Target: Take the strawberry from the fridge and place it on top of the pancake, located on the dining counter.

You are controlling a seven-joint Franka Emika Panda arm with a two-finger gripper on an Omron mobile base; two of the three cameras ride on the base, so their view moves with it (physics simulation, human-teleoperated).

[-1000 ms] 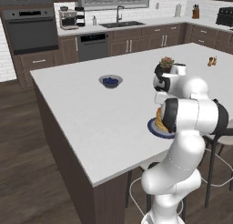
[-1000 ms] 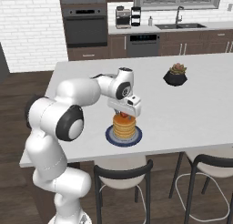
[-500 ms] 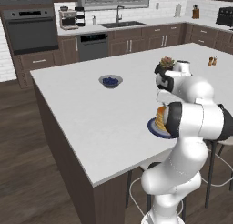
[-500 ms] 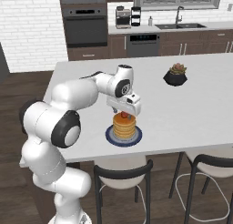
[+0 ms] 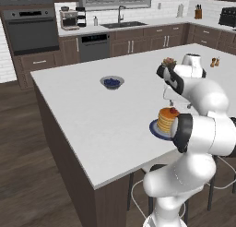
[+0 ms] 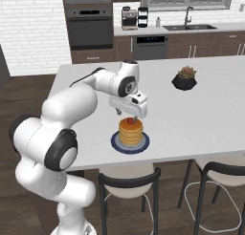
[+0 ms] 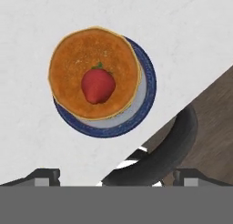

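Strawberry (image 7: 97,85): lies on top of the pancake (image 7: 93,73), close to the middle of the top round, touching it and clear of its edge.
Pancake: a short golden stack on a dark-blue plate (image 7: 146,100), near the close edge of the dining counter (image 5: 92,115), just beyond a black stool (image 6: 129,179).
Way it points: green leafy cap toward the top of the hand view, tip toward the bottom; the long axis runs cap to tip and lies flat across the stack.
Handling, as a judgement: light, soft, easily bruised and rounded enough to roll; any further hold would best be a gentle pinch across the widest part of the body, not on the cap.
Gripper (image 6: 132,111): directly above the stack, fingers spread wide with nothing between them.
Task state, as a judgement: placement looks done; what remains is to lift straight away without nudging the berry.
Elsewhere: a grey bowl (image 5: 112,82) of blue berries sits farther left on the counter, a dark potted plant (image 6: 184,78) far right.
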